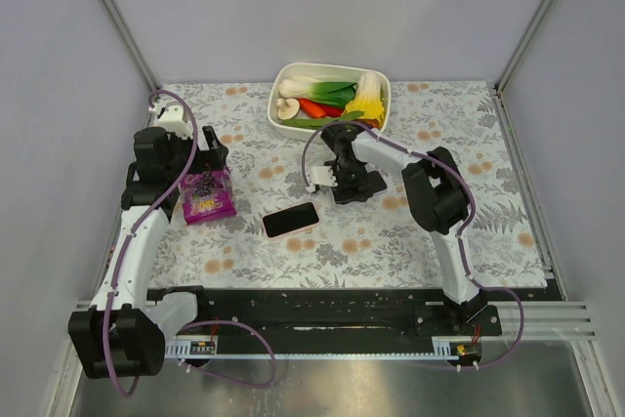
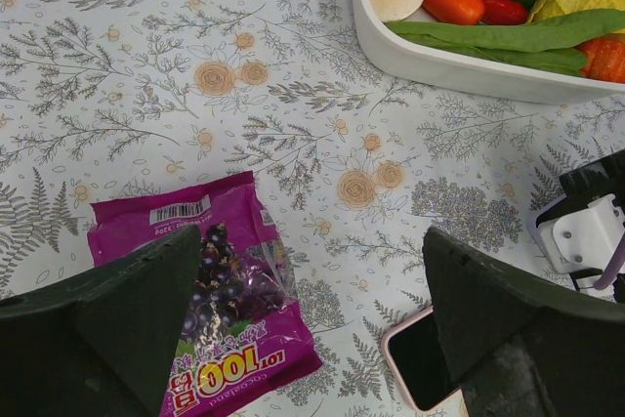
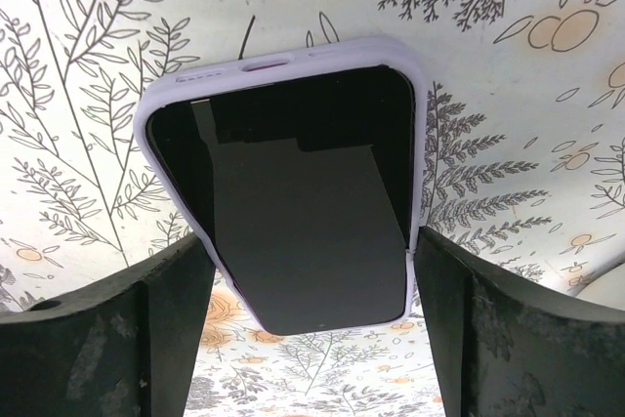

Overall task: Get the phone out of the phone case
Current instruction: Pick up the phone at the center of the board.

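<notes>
1. The pick-up is done: the phone (image 1: 290, 220) is held tilted above the bench (image 1: 439, 104), seated in its case (image 3: 283, 61).
2. Closed on the case's edges, the right end effector (image 3: 312, 271) grips the phone in its case.
3. Fully spread, the left end effector (image 2: 312, 280) is empty.
4. Remaining: separate phone and case.

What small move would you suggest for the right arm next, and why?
Probably keep the right tool closed on the cased phone and move it to where the phone can be taken out: it is tilted inside its case, gripped between the fingers.
</notes>
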